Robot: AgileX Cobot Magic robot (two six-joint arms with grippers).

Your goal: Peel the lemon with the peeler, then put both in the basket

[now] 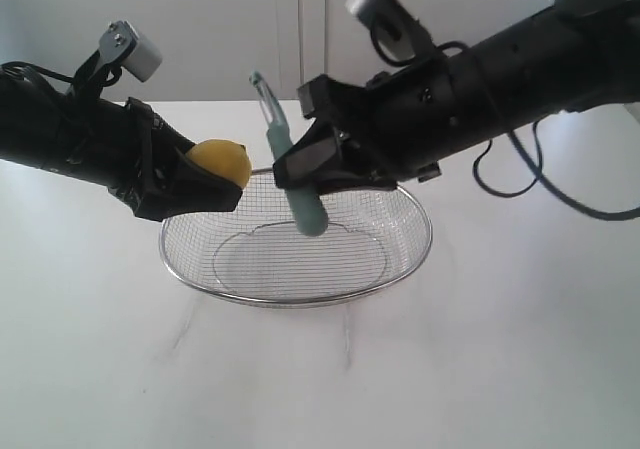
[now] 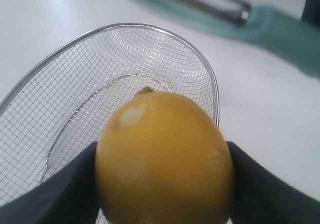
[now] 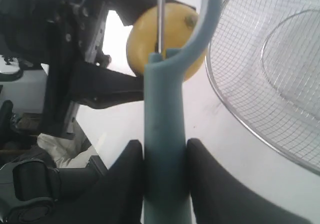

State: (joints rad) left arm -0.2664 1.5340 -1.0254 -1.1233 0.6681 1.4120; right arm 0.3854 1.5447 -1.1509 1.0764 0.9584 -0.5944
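Left gripper [image 1: 212, 179] grips the lemon [image 1: 224, 161], right gripper [image 1: 300, 169] grips the peeler [image 1: 309, 214], both by the basket [image 1: 300, 302].
Exterior view: the lemon sits clamped at the left gripper's tips by the basket's ten o'clock rim; the peeler stands near upright in the right gripper, head toward twelve o'clock, at the lemon's three o'clock. Left wrist view: the lemon fills the gap between both fingers [image 2: 60, 194], basket behind it on the white surface [image 2: 272, 126]. Right wrist view: fingers pinch the teal handle, lemon beyond the head.
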